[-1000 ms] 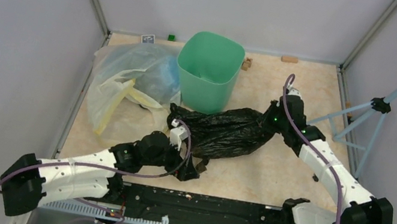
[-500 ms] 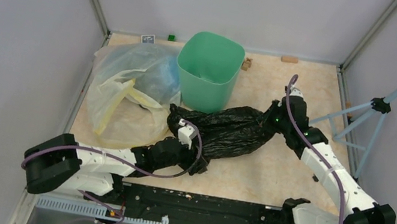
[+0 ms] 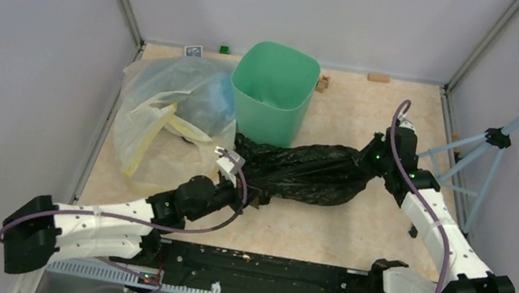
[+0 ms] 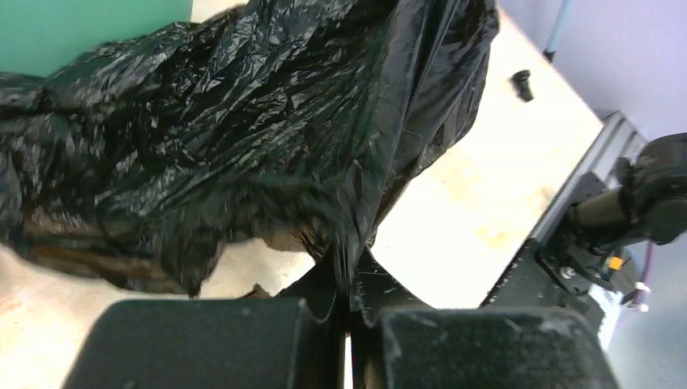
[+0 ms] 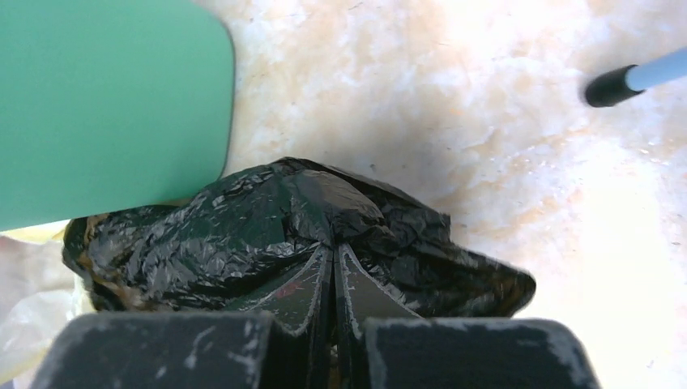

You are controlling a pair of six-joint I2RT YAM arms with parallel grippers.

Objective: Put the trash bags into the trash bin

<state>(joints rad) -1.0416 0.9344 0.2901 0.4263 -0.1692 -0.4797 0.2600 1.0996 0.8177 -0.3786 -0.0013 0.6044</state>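
Trash bag [image 3: 307, 174]: black, glossy and crinkly, stretched lengthwise over the beige table [image 3: 353, 234], from lower left to upper right in the top view. Lies outside the mint-green trash bin [image 3: 272, 97], just in front of its base; whether touching it, not possible to tell. Gripped at both ends.

Left gripper [image 3: 250, 195]: clamped tight on the near-left end of the trash bag. In the left wrist view, pinches a thin fold of the plastic between fully closed fingers [image 4: 454, 348], below the main bulk of the film.

Right gripper [image 3: 370, 162]: pressed together on the far-right end of the trash bag. In the right wrist view, squeezes a gathered pleat of the black film, with no gap visible.

Trash bin: upright, open on top, at the far middle of the table. Just to its left, a large clear bag [image 3: 167, 111] with blue and yellow contents. At the right edge of the table, a light-blue stand [image 3: 478, 151] with a perforated tray.
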